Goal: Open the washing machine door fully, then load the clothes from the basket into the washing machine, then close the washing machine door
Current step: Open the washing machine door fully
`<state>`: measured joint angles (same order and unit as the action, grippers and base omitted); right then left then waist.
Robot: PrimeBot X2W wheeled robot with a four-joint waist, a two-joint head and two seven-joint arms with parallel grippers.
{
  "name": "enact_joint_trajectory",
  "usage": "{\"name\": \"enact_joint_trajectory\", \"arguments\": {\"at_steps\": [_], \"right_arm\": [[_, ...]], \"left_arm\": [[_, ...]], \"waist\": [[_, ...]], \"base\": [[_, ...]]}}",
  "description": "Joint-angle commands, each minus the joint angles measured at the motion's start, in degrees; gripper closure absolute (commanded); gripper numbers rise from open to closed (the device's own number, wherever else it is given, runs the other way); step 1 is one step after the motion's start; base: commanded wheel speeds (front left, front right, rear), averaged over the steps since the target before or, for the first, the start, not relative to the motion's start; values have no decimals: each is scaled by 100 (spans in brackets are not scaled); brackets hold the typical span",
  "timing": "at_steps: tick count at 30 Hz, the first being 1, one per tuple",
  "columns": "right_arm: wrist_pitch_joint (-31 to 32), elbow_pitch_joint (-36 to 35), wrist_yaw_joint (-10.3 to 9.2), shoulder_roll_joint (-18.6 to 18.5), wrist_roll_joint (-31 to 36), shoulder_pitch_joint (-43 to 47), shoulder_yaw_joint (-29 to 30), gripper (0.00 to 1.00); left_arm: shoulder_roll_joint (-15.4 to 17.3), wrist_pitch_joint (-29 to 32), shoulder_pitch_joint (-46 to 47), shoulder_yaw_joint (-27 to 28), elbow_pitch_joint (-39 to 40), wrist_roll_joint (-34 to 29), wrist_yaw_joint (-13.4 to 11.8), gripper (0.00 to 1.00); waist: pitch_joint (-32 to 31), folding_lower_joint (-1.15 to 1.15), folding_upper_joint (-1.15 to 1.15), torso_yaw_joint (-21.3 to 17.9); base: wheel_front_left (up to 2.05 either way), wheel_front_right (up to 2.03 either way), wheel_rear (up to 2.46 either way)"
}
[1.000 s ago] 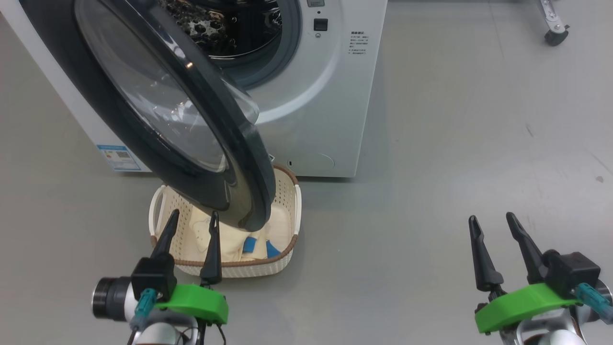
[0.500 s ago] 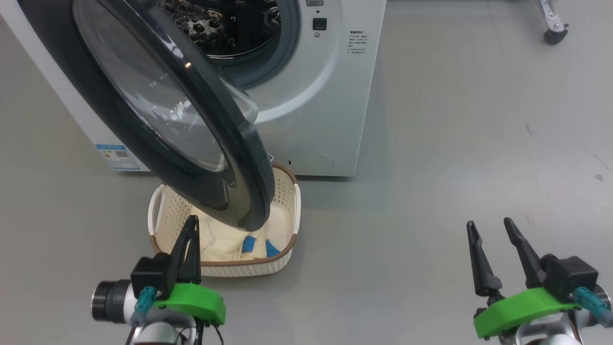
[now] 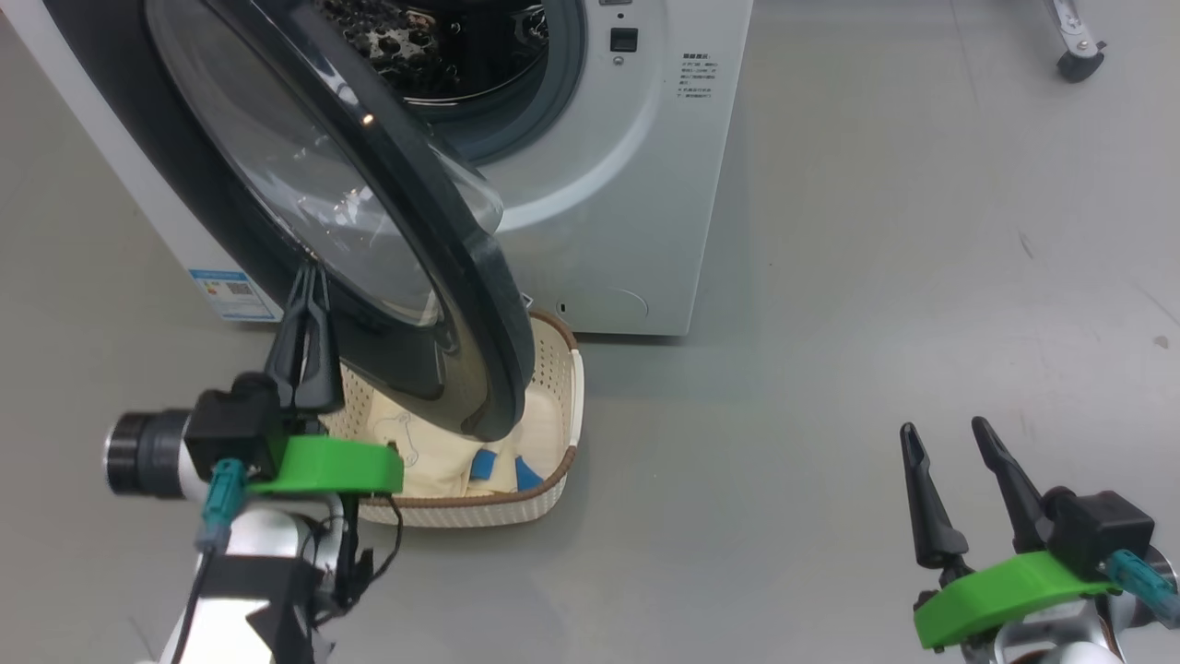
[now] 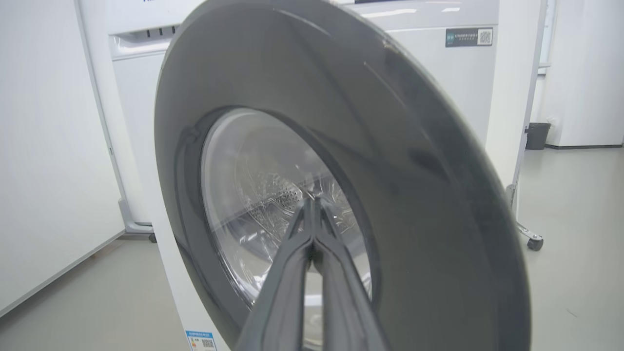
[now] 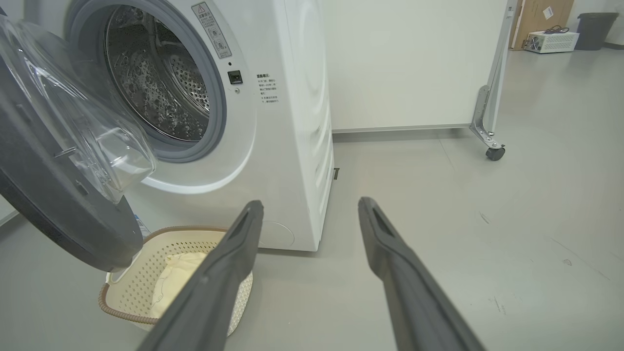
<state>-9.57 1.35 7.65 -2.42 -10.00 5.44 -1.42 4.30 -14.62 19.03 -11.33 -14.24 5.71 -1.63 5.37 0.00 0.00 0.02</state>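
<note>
The washing machine door [image 3: 369, 221] stands half open, glass bowl pointing to the drum [image 3: 433, 46], lower edge above 1 basket [image 3: 558, 387] with the clothes [image 3: 429, 461] on the floor [image 3: 876, 277]. The left pincer [image 3: 309, 275], open before, is now closed and raised to the door's outer face. The right pincer [image 3: 945, 426] is open.

One washing machine [image 3: 627, 231] is standing far left, one door [image 3: 433, 378] is hanging off it, and one basket [image 3: 461, 512] is sitting near. Two blue cuffs [image 3: 479, 464] are peeking from the clothes [image 3: 433, 461], garments uncountable. Two grippers are showing: left gripper [image 3: 311, 277] and right gripper [image 3: 944, 429]. One caster [image 3: 1074, 65] is sitting far right.
</note>
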Motion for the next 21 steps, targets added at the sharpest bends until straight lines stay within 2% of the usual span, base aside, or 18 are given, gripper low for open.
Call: {"name": "enact_joint_trajectory", "arguments": {"at_steps": [1,6,12,17,19,21], "right_arm": [[-17,-201,-16,-46,1,-160,-80,0],[-38,-192,-16,-46,-7,-155,-39,0],[-78,-176,-16,-46,-76,-160,-12,0],[-99,-117,-16,-46,-119,-180,-49,0],[-103,-104,-16,-46,-125,-179,-56,0],[-113,-74,-16,-46,-149,-164,-49,0]], "left_arm": [[169,-22,415,204,446,-93,-69,100],[222,113,811,102,1327,-264,-115,100],[93,470,1253,-393,2152,-309,69,100],[-78,903,1385,-1025,2270,143,268,100],[-98,989,1374,-1157,2239,290,288,100],[-128,1169,1313,-1554,2090,654,276,100]], "waist": [[-7,0,0,5],[-16,0,0,-12],[9,0,0,-88],[6,0,0,-195],[3,0,0,-216],[-8,0,0,-267]], "base": [[0,0,0],[0,0,0],[0,0,0],[0,0,0],[0,0,0],[0,0,0]]}}
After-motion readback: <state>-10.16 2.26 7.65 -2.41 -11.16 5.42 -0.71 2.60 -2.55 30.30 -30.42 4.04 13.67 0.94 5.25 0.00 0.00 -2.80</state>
